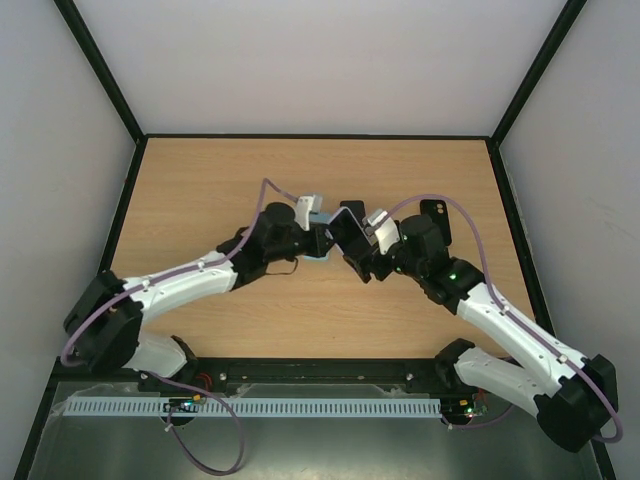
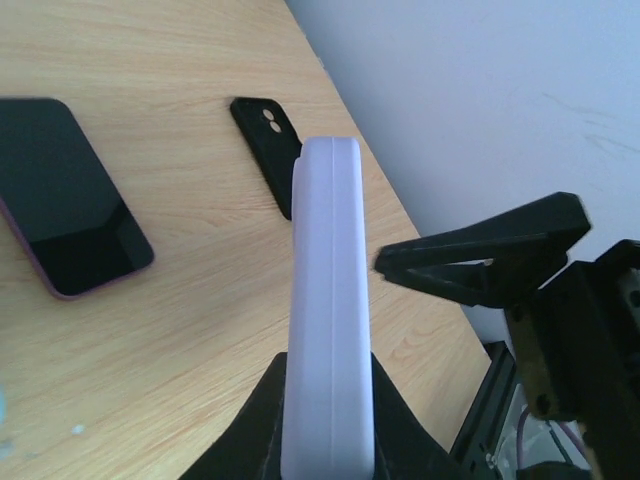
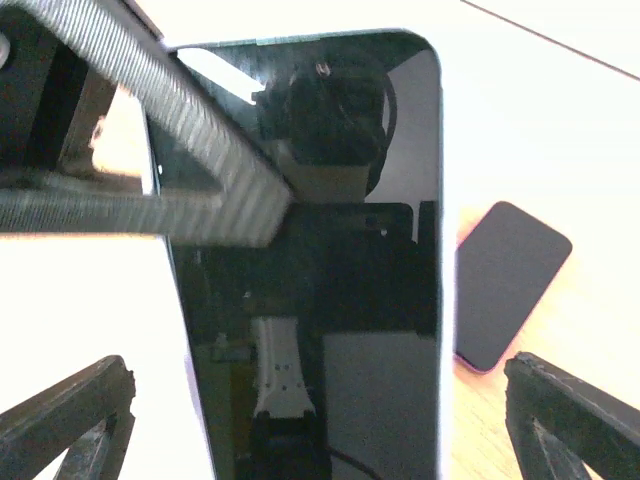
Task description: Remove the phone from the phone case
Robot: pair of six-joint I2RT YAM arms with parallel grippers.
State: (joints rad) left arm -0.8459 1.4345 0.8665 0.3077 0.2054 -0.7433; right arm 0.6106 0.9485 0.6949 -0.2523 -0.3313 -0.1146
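Note:
A phone in a pale lavender case (image 2: 328, 300) stands on its edge in my left gripper (image 2: 328, 372), whose jaws are shut on its lower part. In the top view the phone (image 1: 347, 223) is held above the table's middle, between my left gripper (image 1: 318, 240) and my right gripper (image 1: 354, 246). In the right wrist view its black screen (image 3: 330, 260) fills the middle of the frame. My right gripper (image 3: 320, 405) is open, its fingers (image 3: 575, 410) wide apart on either side of the phone and not touching it.
A second phone with a pink rim (image 2: 62, 200) lies flat on the wooden table (image 1: 200, 190), also in the right wrist view (image 3: 508, 285). An empty black case (image 2: 266, 135) lies beyond it, at the right of the top view (image 1: 436, 208). Black-framed walls bound the table.

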